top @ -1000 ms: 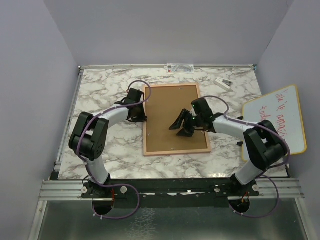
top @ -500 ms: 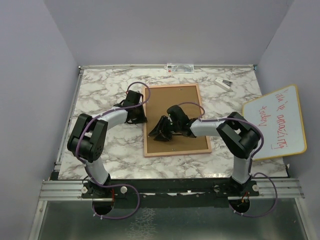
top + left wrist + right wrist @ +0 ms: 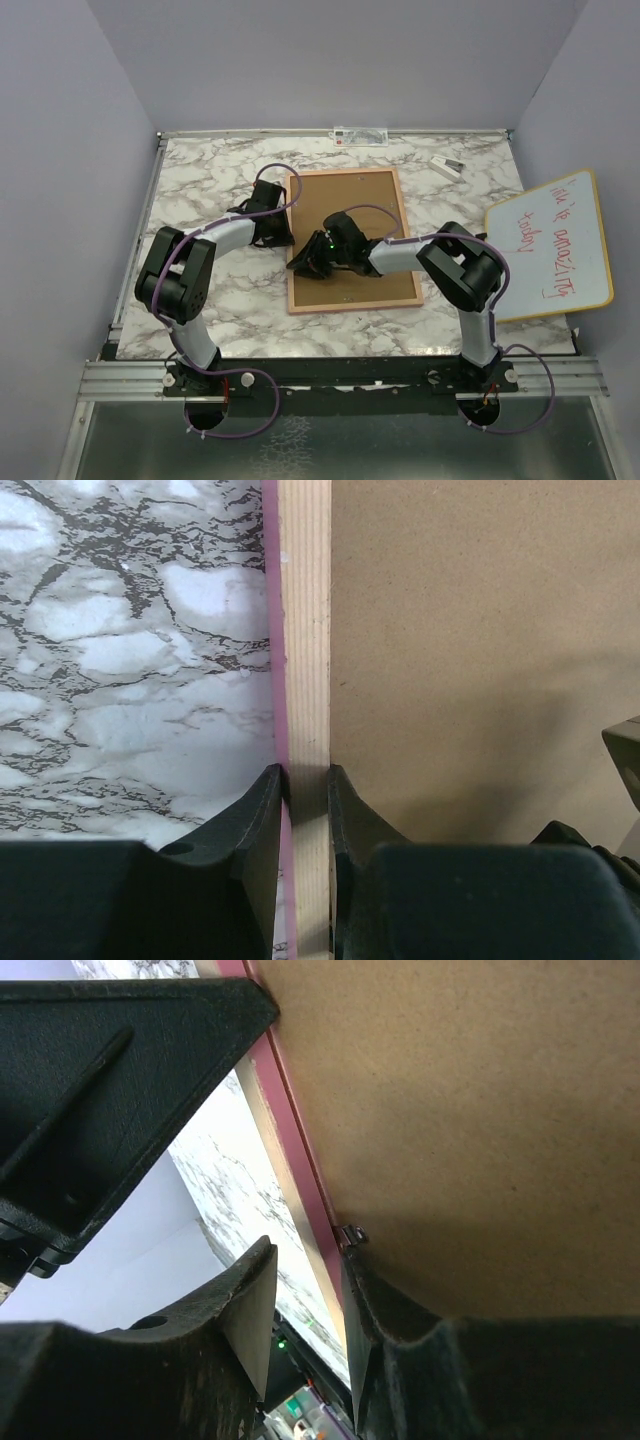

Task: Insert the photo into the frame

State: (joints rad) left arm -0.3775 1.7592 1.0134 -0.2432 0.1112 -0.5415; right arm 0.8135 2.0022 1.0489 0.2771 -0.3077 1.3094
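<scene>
The frame [image 3: 297, 297] lies face down on the marble table, its brown backing board [image 3: 345, 215] up. The photo is not in view. My left gripper [image 3: 273, 230] is shut on the frame's left rim; in the left wrist view [image 3: 305, 780] its fingers pinch the light wood rim [image 3: 305, 630], pink edge outside, backing board [image 3: 480, 650] inside. My right gripper [image 3: 305, 262] is at the lower left rim. In the right wrist view [image 3: 305, 1280] it is open, straddling the rim [image 3: 290, 1110], one finger beside a small metal clip [image 3: 350, 1233] on the board [image 3: 480, 1110].
A wood-edged whiteboard [image 3: 560, 245] with red writing leans at the right table edge. A small white object [image 3: 447, 165] and a label strip [image 3: 360, 134] lie at the back. Grey walls close three sides. The left gripper's body [image 3: 100, 1080] is close above my right fingers.
My right gripper has moved left across the backing board from its middle to the frame's left rim. The left gripper has stayed on the rim.
</scene>
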